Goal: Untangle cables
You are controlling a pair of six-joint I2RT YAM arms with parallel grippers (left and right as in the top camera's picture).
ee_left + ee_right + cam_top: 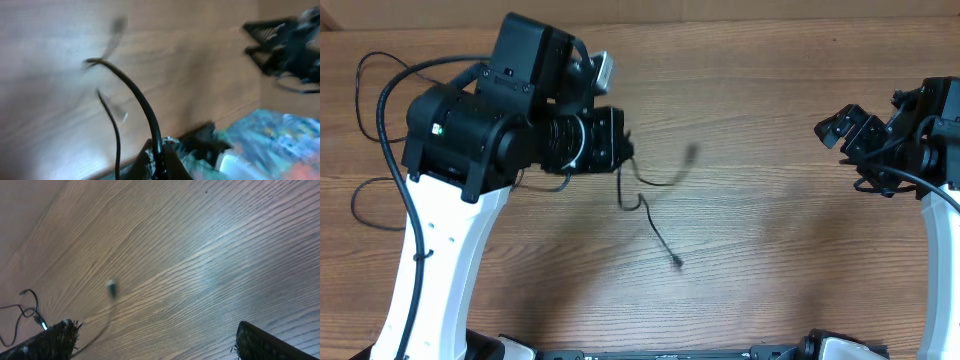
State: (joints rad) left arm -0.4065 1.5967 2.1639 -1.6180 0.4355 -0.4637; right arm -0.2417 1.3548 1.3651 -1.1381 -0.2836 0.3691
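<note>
**Operator:** Where are the cables right now?

**Spotter:** Your thin black cables (642, 200) hang from your left gripper (158, 150), over the left-middle of the brown wood-grain table (770, 260). From overhead, one strand drops from the fingers, bends in a small loop and ends in a small plug tip (677, 262) toward the near edge. Another end (690, 155) reaches out to the right, too blurred to make out.

**Operator:** Does the left one actually have them?

**Spotter:** Yes. In your left wrist view the jaws are pinched together on a black cord that arcs up and away from them. A second, thinner strand (114, 125) runs just beside it. I cannot tell whether that one is also in the pinch.

**Operator:** And my right side?

**Spotter:** Your right gripper (155, 332) has its fingers spread wide with only bare wood between them. It sits at the right of the table, well apart from the cables. Its camera catches a blurred plug end (111, 287) and, far left, a thin looped cord (25, 307).

**Operator:** Anything else on the table?

**Spotter:** A thicker black arm wire (388, 110) curves beside your left arm. A thin dark line (360, 205) lies at the far left; I cannot tell what it belongs to.
</note>
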